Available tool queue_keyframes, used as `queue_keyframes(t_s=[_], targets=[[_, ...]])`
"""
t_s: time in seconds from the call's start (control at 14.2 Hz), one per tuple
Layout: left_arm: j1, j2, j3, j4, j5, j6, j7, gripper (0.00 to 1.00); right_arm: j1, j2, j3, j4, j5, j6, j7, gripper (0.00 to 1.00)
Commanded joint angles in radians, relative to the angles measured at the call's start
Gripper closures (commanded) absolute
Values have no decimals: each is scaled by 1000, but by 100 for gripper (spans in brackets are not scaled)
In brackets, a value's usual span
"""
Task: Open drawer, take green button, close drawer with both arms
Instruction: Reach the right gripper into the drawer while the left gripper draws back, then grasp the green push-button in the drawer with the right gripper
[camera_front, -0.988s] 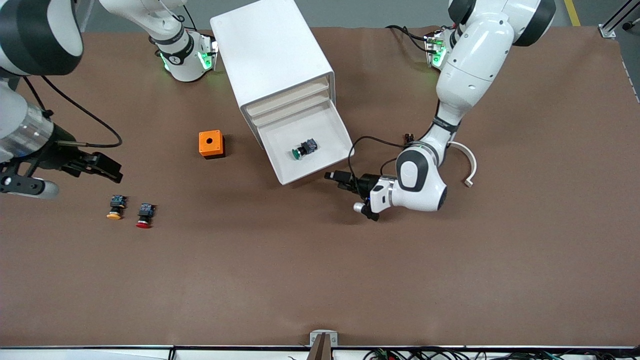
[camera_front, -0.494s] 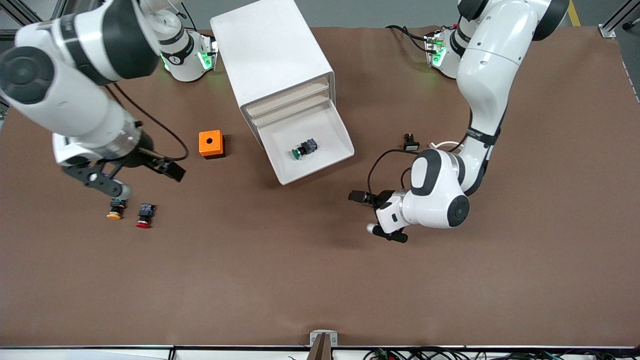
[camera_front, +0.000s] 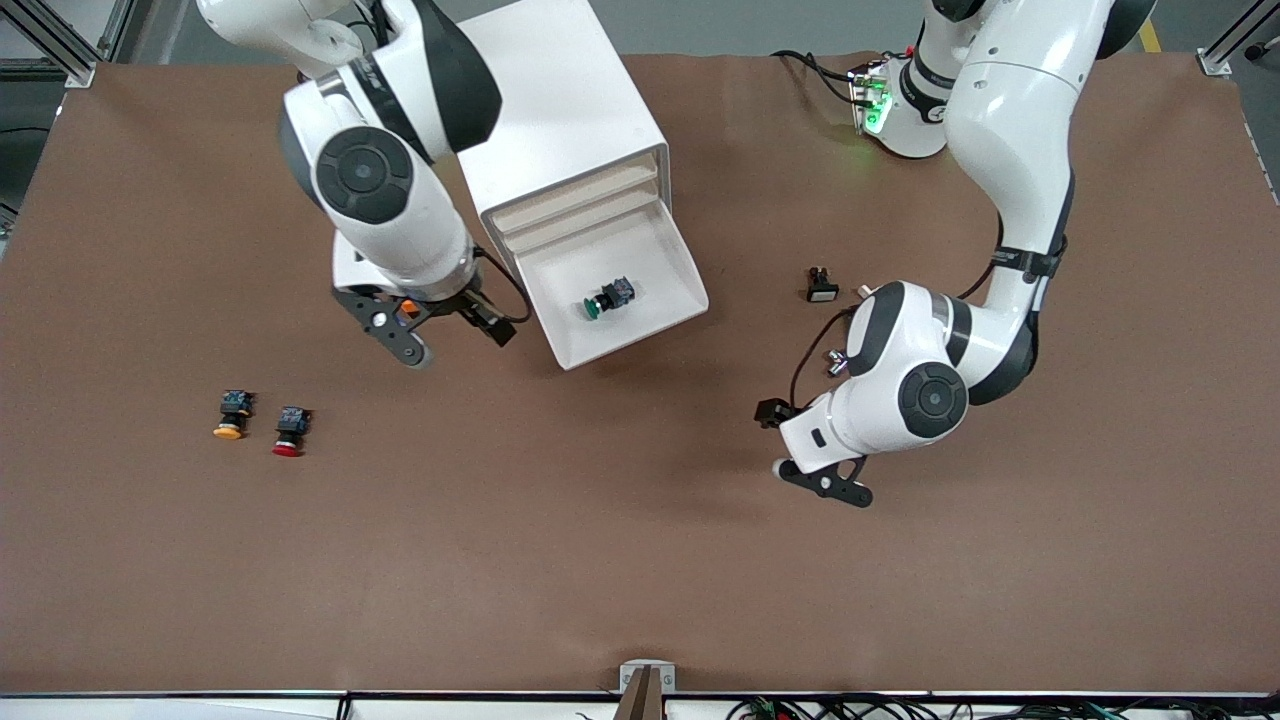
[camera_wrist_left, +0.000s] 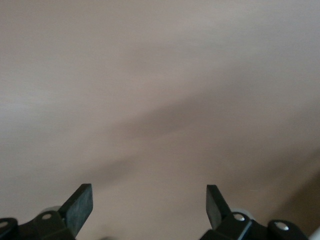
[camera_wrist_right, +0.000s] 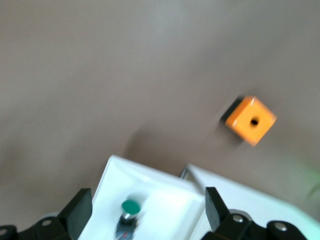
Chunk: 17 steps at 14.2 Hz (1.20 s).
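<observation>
Front view, for your record: one white cabinet on the brown counter, its lowest drawer pulled out, and in its tray the green button lying on its side, cap toward the right arm's side. Right end effector, over the counter just beside the open drawer on the right arm's side, fingers spread wide and holding nothing. Left end effector, over bare counter well apart from the drawer toward the left arm's end, likewise wide and empty; you may list this arm as moving. Also on the counter: a yellow-capped button and a red-capped button side by side toward the right arm's end, and a small black part near the left arm. Left wrist view: only the left end effector's fingertips, far apart, over plain brown counter. Right wrist view: the right end effector's fingertips wide apart, framing the drawer's white tray with the green button between them, and an orange box on the counter just beside the cabinet. Handling note, as a judgement: the button should be light and rigid, with a smooth domed cap likely to slip, so you would do best to pinch the squarer black-and-blue body across its flat sides, coming straight down to clear the tray walls.
</observation>
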<state>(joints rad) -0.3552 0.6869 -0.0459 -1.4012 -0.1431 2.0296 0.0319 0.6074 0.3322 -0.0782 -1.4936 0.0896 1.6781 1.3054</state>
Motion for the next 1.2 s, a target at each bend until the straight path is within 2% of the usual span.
queue_keyframes(t_s=[0.0,0.35,0.78,1.13], targets=[[-5,-36,27,-12,69,-34,-36,0,37,8,-12,-31,53,38,90,0],[-25,-36,32,-18,77,-42,-275,0,127,10,-12,-169,55,224,215,0],[-19,-3,29,-21,70,-42,-325,0,172,51,-12,-172,78,249,262,0],[-18,16,29,-22,66,-40,-501,0,207,96,-12,-172,98,281,304,0]])
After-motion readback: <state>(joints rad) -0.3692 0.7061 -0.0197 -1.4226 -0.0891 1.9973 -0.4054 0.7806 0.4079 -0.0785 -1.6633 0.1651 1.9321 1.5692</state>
